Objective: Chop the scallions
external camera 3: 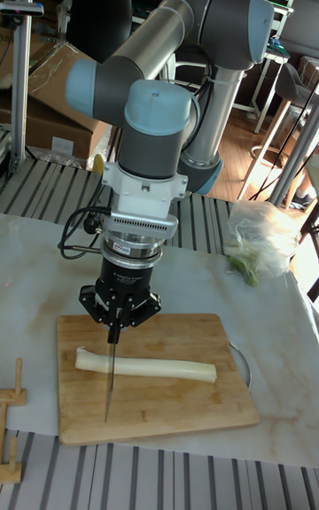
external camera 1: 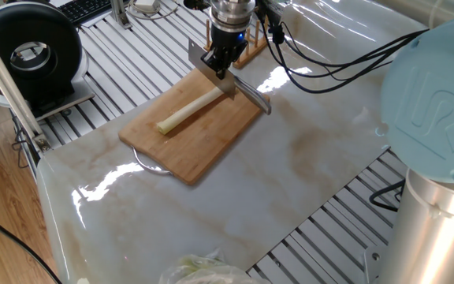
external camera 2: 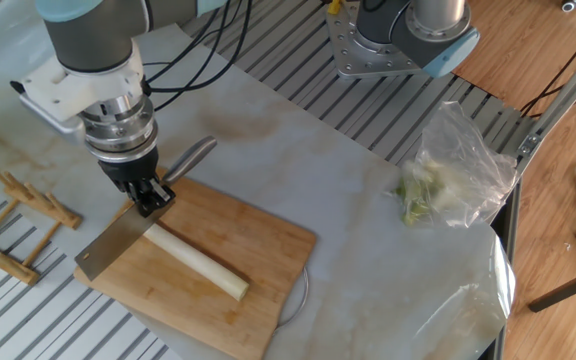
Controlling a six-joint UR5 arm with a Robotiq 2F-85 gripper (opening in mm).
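Board [external camera 2: 258,255]: whole scallion [external camera 2: 196,262] (uncut) beneath hand [external camera 2: 148,198] gripping knife [external camera 2: 118,243].

Arm bent over, wrist vertical, pincer [external camera 2: 148,196] pointing down, fingers clamped together.

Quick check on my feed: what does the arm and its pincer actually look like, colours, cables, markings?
The arm has grey tubular links with pale blue joint caps; one cap shows a raised UR logo. The wrist ends in a white flange and a ribbed silver ring. Black cables loop from it. The pincer is small, black and two-fingered.
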